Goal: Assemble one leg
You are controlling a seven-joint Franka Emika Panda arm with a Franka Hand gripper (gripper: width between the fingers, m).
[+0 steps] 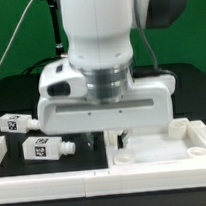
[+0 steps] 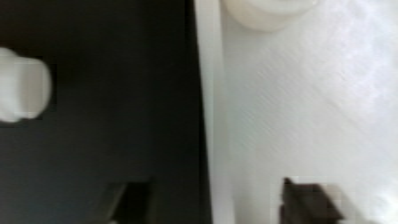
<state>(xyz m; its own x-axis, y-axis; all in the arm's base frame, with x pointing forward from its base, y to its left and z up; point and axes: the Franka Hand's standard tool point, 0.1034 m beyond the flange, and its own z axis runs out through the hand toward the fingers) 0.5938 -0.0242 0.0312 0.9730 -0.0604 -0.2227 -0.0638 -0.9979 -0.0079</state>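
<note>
The nearest leg (image 1: 46, 149) is seen lying unheld outside the jaws, a second leg (image 1: 10, 123) farther off. The gripper (image 1: 106, 141) is slightly open and empty, the tray-like part's (image 1: 160, 152) edge between the jaws. Seating that part seems in hand; next a leg must be grasped.

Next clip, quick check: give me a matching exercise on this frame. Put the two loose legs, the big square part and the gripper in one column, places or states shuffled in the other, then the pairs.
Column one
1. back leg
2. front leg
3. square tray-like part
4. gripper

Column two
A. open, fingers lowered at the tray-like part's edge
B. lying close to the gripper, on the exterior view's left of it
C. on the exterior view's right, with round corner sockets
D. lying nearest the exterior view's left edge

Pairs: 1-D; 2-B; 3-C; 4-A
</note>
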